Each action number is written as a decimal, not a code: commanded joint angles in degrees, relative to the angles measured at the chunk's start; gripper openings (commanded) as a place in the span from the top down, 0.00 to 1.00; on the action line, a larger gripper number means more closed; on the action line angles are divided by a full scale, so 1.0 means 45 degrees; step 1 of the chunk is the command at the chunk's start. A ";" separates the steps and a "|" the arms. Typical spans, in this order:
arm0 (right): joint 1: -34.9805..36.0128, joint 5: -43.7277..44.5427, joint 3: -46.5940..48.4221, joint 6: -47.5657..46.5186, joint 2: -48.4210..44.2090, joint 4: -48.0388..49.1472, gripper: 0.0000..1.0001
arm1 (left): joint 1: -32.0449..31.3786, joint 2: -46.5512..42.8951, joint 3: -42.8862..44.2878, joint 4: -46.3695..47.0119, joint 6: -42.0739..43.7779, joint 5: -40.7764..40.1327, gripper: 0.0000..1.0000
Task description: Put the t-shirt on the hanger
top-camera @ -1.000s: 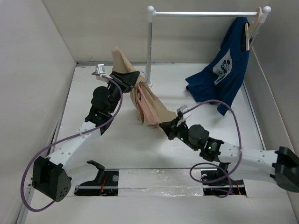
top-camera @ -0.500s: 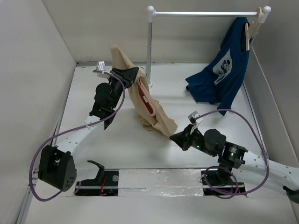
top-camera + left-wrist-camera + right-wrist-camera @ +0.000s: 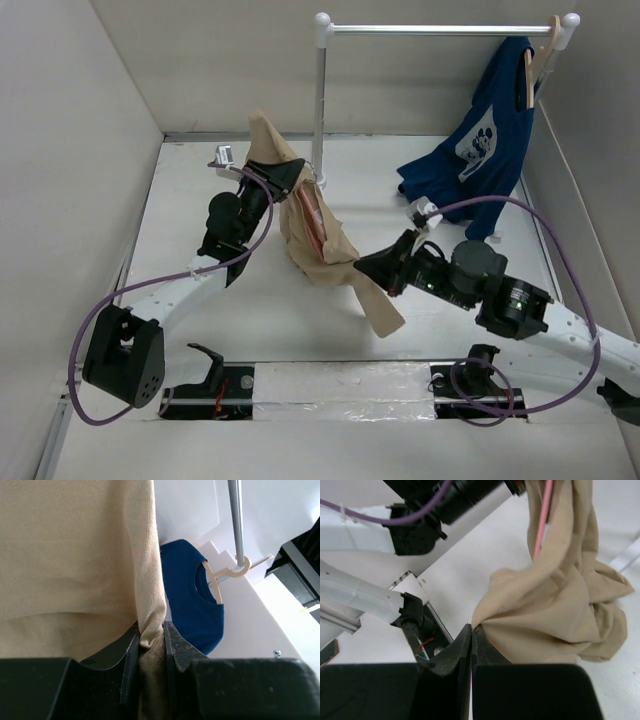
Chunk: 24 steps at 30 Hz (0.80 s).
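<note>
The white table (image 3: 250, 320) runs between pale walls, and at its far side stands a white clothes rail (image 3: 440, 30) whose foot shows just right of the tan cloth. A dark blue t-shirt (image 3: 480, 150) with a white print hangs from the rail's right end on a light wooden hanger (image 3: 533, 65), its lower part trailing onto the table; the left wrist view shows only its collar and one shoulder (image 3: 192, 605).

The t-shirt (image 3: 320, 245), plain tan, is bunched and lifted off the table near the middle, strung between the two arms. It fills most of the left wrist view (image 3: 65, 555), so its outline cannot be made out there. The left gripper (image 3: 285, 180) holds the upper end, its jaws pinching a vertical fold of the cloth (image 3: 151, 640); whether anything else sits in that grip is hidden by the fabric. The right gripper (image 3: 365, 268) is lower and to the right, jaws pressed together on a corner of the t-shirt (image 3: 471, 630), with a loose flap drooping below it.

The hanger (image 3: 312, 215) shows as a thin pink line inside the folds (image 3: 542, 525); its metal hook is in view beside the left gripper
</note>
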 commanded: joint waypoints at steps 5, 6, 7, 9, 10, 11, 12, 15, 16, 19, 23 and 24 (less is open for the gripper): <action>0.0125 -0.2291 0.2498 -0.0299 0.2211 0.0247 1.00 | 0.0191 -0.0363 -0.0046 0.1844 -0.0644 0.0537 1.00; 0.0125 -0.2350 0.2463 -0.0260 0.2368 0.0068 1.00 | 0.0347 -0.0460 -0.0026 0.1883 -0.0800 0.0674 1.00; 0.0125 -0.2312 0.2307 -0.0240 0.2466 -0.0050 1.00 | 0.0542 -0.0500 0.0032 0.1980 -0.1130 0.0772 1.00; 0.0125 -0.2331 0.1375 0.0305 0.2448 -0.0013 1.00 | 0.0680 -0.0597 0.0130 0.1961 -0.1328 0.0890 1.00; 0.0125 -0.2370 0.1001 0.0636 0.2293 0.0104 1.00 | 0.0836 -0.0598 0.0324 0.1942 -0.1445 0.1064 1.00; 0.0125 -0.2389 0.0669 0.0755 0.2175 0.0143 1.00 | 0.0837 -0.0578 0.0403 0.1942 -0.1524 0.1144 1.00; 0.0125 -0.2332 0.0337 0.0930 0.2039 0.0163 1.00 | 0.0837 -0.0559 0.0520 0.1942 -0.1602 0.1202 1.00; 0.0378 -0.1572 -0.0564 0.1302 0.1182 -0.0050 1.00 | 0.0955 -0.0558 0.0930 0.1806 -0.1700 0.1398 1.00; 0.0379 -0.1144 -0.0759 0.1342 0.0946 -0.0187 1.00 | 0.0955 -0.0559 0.1066 0.1728 -0.1700 0.1398 1.00; 0.0379 -0.0733 -0.0897 0.1518 0.0436 -0.0325 1.00 | 0.0955 -0.0442 0.1165 0.1805 -0.1856 0.1476 1.00; 0.0379 -0.1646 0.0016 0.1013 0.1040 -0.0034 1.00 | 0.0781 -0.0012 0.1166 0.2019 -0.1837 0.1632 1.00; 0.0379 -0.1802 0.0272 0.0913 0.1196 0.0103 1.00 | 0.0779 0.0143 0.1011 0.2155 -0.1837 0.1652 1.00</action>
